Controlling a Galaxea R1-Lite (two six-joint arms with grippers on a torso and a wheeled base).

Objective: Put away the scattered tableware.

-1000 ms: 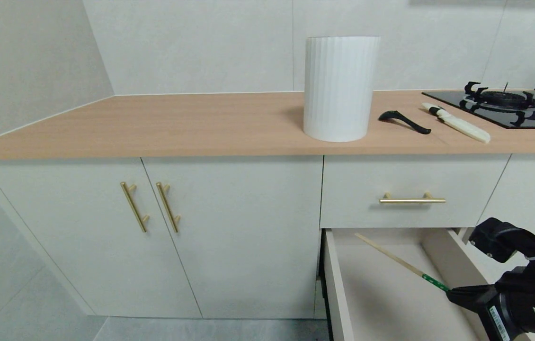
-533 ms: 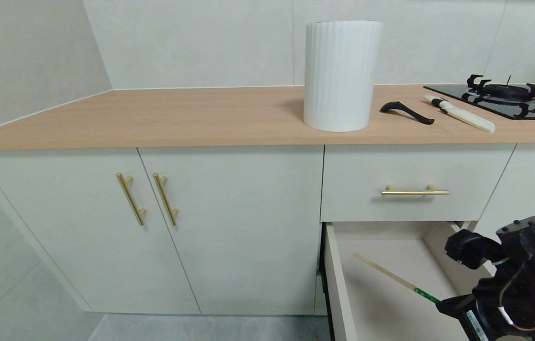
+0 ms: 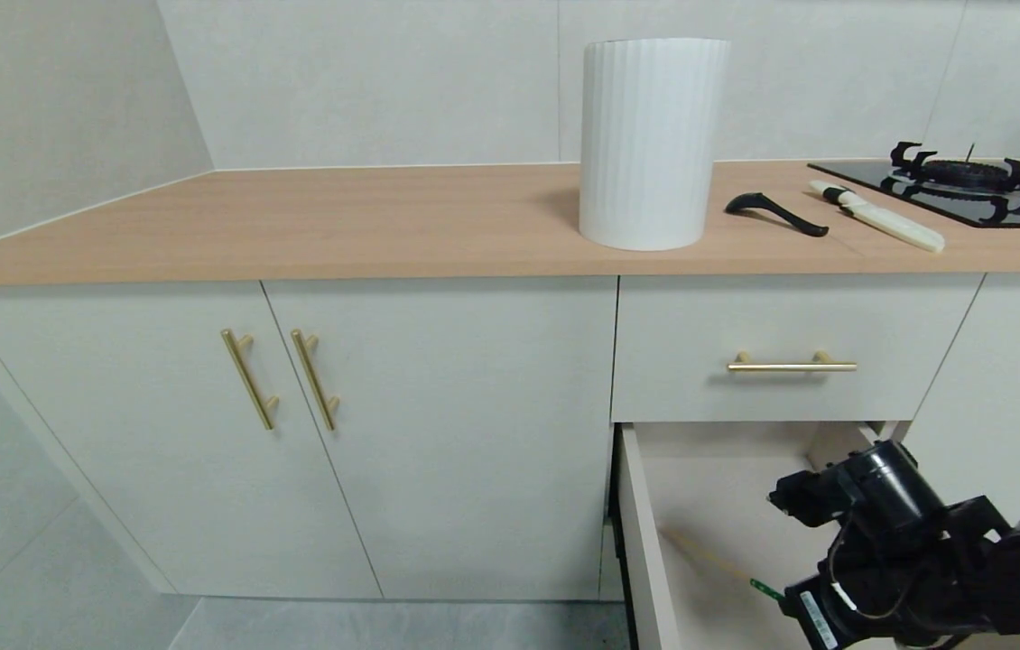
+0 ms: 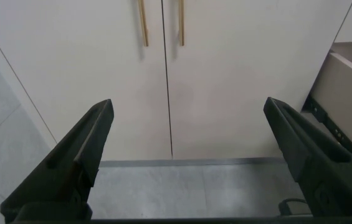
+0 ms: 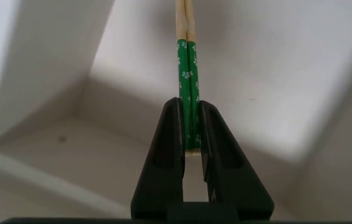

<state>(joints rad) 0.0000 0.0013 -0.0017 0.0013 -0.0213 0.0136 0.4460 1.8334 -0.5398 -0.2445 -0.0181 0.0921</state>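
Your right pincer (image 5: 190,118) is clamped on the green patterned ends of a pair of chopsticks (image 5: 186,62), and it sits low inside the open drawer (image 3: 641,542), towards the drawer's front. From the pincer, the bare wooden tips run out across the drawer's pale floor towards its left wall. You cannot tell from the head view whether the tips rest on the floor or hang just above it. Directly above the open drawer is a shut drawer with a gold bar handle (image 3: 790,366), and above that runs the wooden counter (image 3: 384,217). On the counter, over the open drawer's left wall, stands a tall white ribbed canister (image 3: 650,144). Over the drawer's middle lies a small black curved tool (image 3: 776,214). Just beside it, over the drawer's right side, lies a pale knife (image 3: 880,226), with a black gas hob (image 3: 970,185) further right again. Your left pincer (image 4: 188,124) is spread wide with nothing between its fingers. It is held low to the left of the open drawer, facing the double cabinet doors (image 4: 225,81) and their two gold handles, with the grey floor (image 4: 182,186) beneath it.
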